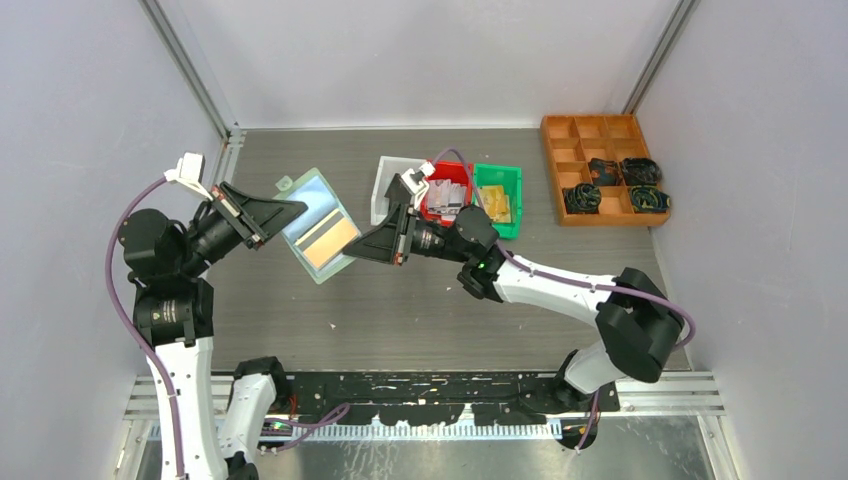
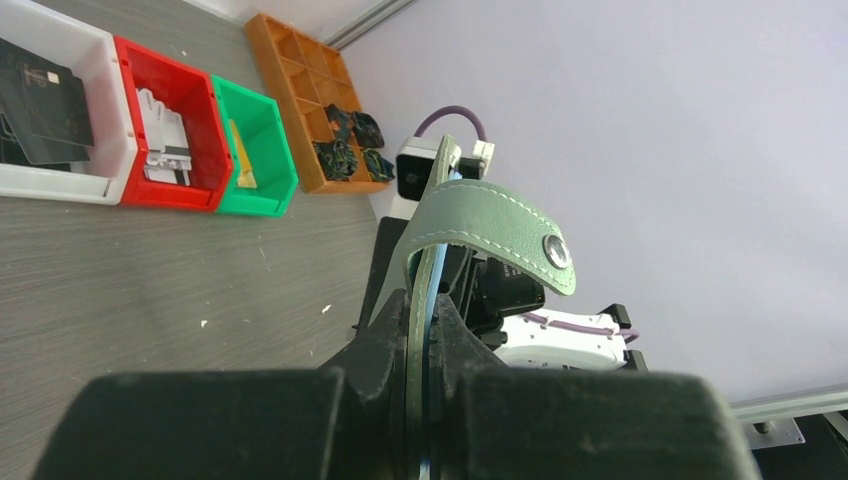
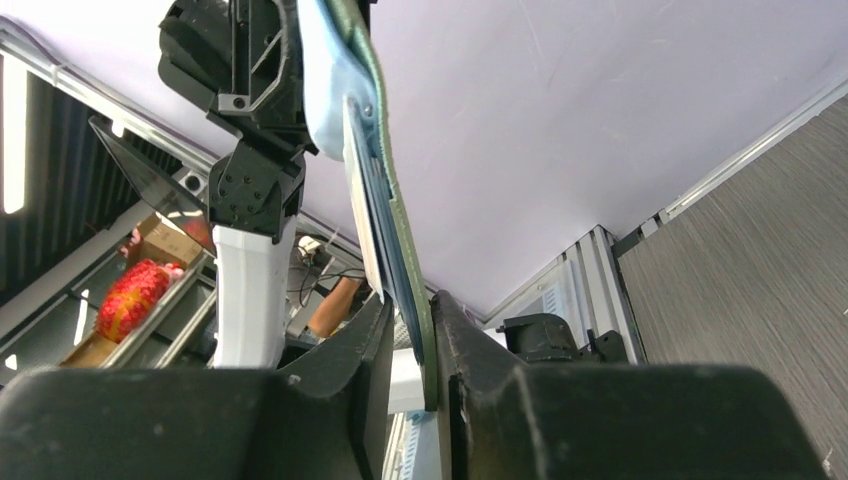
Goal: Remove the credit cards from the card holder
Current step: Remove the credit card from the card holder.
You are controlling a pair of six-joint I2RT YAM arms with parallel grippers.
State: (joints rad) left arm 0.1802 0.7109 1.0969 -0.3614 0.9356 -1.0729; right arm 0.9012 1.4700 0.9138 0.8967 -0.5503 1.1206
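The mint-green card holder [image 1: 318, 225] hangs open in the air between both grippers. A gold credit card [image 1: 330, 243] shows in its lower clear pocket, and a bluish pocket lies above it. My left gripper [image 1: 288, 212] is shut on the holder's upper-left edge. In the left wrist view the jaws [image 2: 428, 312] pinch the holder, and its snap tab [image 2: 495, 230] curls above. My right gripper [image 1: 357, 250] is slightly open around the holder's lower-right edge. In the right wrist view [image 3: 412, 315] the green cover [image 3: 392, 215] and pale card edges [image 3: 356, 190] stand between the fingers.
At the back stand a white bin [image 1: 386, 190] with black cards [image 2: 40, 100], a red bin [image 1: 452, 188] with silver cards and a green bin [image 1: 498, 195] with a gold card. An orange divided tray [image 1: 600, 165] at the back right holds black coiled cables.
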